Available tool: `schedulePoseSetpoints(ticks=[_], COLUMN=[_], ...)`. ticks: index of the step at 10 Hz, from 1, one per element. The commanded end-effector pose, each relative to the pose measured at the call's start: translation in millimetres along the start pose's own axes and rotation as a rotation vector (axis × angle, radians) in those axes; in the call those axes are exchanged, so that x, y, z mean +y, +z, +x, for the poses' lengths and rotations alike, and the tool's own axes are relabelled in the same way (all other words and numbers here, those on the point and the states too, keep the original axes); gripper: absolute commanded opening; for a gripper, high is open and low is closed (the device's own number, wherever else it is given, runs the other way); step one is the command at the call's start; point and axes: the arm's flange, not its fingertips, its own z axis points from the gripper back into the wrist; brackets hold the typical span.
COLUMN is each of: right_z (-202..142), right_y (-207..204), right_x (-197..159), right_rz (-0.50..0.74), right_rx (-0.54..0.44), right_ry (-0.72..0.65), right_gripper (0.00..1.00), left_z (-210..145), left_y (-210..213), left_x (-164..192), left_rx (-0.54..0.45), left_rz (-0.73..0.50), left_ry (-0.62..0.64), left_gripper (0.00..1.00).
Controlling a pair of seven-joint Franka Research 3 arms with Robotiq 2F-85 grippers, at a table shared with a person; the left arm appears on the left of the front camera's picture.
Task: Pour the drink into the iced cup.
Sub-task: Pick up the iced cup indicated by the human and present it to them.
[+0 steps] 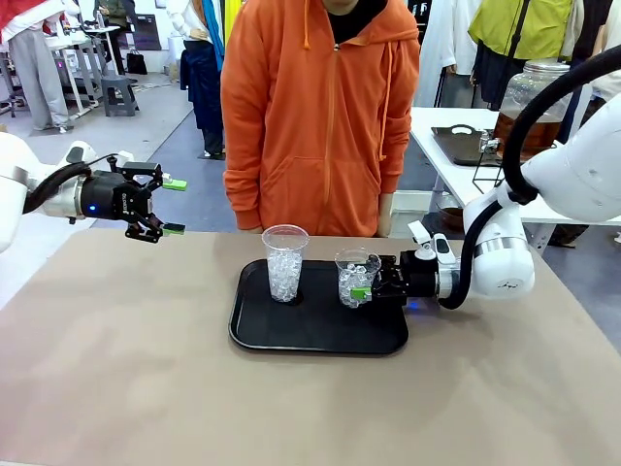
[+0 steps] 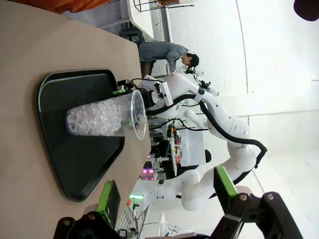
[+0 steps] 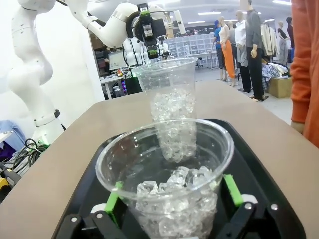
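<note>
right claw (image 3: 173, 191) brackets the short iced cup (image 3: 164, 174) on the black tray (image 1: 291, 335), pads at its walls; grip uncertain. likely fault: a hard squeeze buckles thin plastic, or a lift knocks the tall iced cup (image 1: 285, 262) beside it. left claw (image 1: 174, 206) hangs wide open, empty. the drink (image 1: 536, 128) stands in a jar (image 1: 539, 83) well behind the right claw.

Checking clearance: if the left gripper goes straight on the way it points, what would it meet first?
Probably the rim of the tall ice-filled cup, in line with the left gripper; it might skim over toward the right gripper beyond. Depth unclear.
</note>
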Motion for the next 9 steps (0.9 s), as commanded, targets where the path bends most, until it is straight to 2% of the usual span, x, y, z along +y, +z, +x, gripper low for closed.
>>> schedulePoseSetpoints(ticks=[1,6,9], right_z=[1.7,5.1,33.8], right_y=[-3.6,0.1,5.7], right_x=[-3.6,-0.8,-4.3], right_rz=[0.011,0.026,0.060], right_rx=[0.007,-0.014,-0.064], right_ry=[0.000,-0.024,0.000], right_gripper=[0.83,0.83,0.83], left_z=[-0.7,-0.7,-0.7], left_y=[0.7,0.7,0.7], left_x=[-1.7,-1.7,-1.7], left_rx=[0.002,0.002,0.002], left_rz=[0.007,0.007,0.007], left_ry=[0.007,0.007,0.007], left_gripper=[1.00,1.00,1.00])
